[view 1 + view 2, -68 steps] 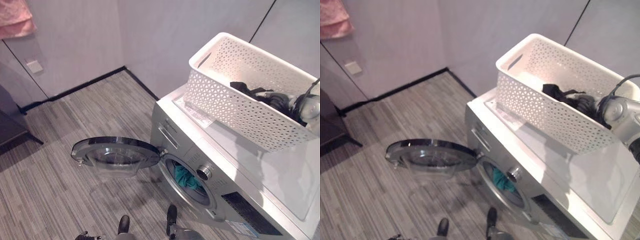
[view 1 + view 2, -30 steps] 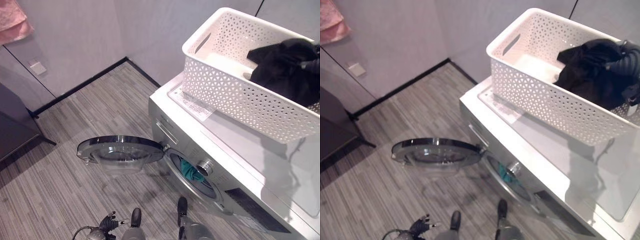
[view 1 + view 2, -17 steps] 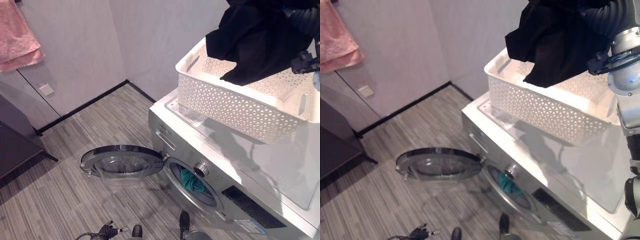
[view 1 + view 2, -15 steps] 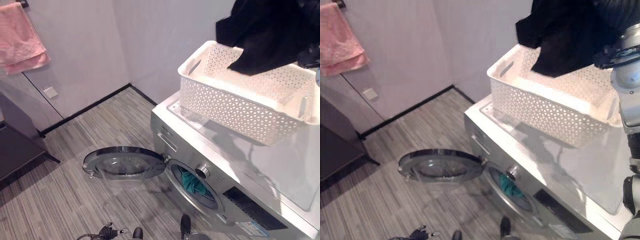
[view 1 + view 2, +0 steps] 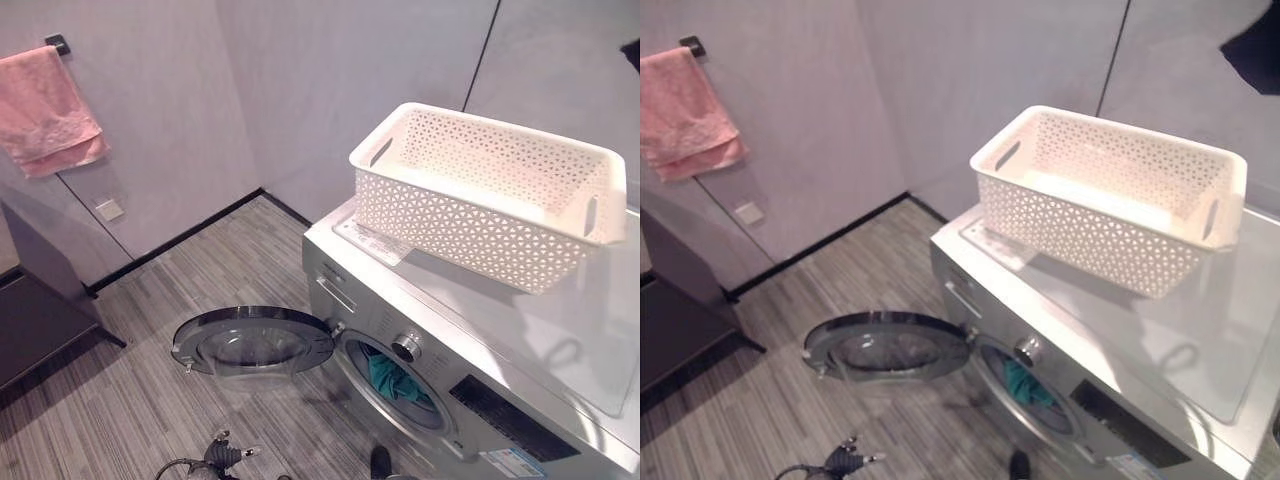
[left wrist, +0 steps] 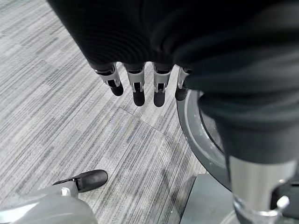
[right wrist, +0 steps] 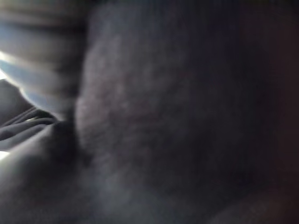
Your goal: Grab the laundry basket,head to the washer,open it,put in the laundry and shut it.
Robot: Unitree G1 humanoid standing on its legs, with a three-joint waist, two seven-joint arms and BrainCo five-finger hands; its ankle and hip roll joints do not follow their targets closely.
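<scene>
**A:** What is nearest you, and how does your left robot hand (image 6: 135,86) stand?

**B:** My left robot hand hangs low at about 7 o'clock, fingers straight and loose, with nothing in them. Under the fingertips lies the grey striped floor (image 6: 70,116). Just beside the fingers curves the rim of the washer door (image 5: 252,342).

**A:** And the door itself?

**B:** It is swung wide open, lying nearly flat out over the floor at 7 o'clock, hinged on the left side of the drum opening. The washer (image 5: 500,330) stands at 5 o'clock. Teal laundry (image 5: 390,372) sits inside the drum, just below the round knob (image 5: 406,347).

**A:** Where is the laundry basket?

**B:** The white laundry basket (image 5: 470,215) rests on top of the washer at 2 o'clock, upright, with its near wall beside a printed sheet (image 5: 372,240) lying on the lid. Its pale inner bottom shows through the open top.

**A:** Your right robot hand?

**B:** Its fingers are mostly closed, gripping cloth. My right wrist camera looks straight into a black garment (image 7: 177,116). A corner of that same black cloth hangs high at 2 o'clock, well above the basket and apart from it.

**A:** Anything farther off?

**B:** At 10 o'clock a pink towel (image 5: 50,110) hangs from a hook on the wall, with a small wall plate (image 5: 110,209) below it.
</scene>
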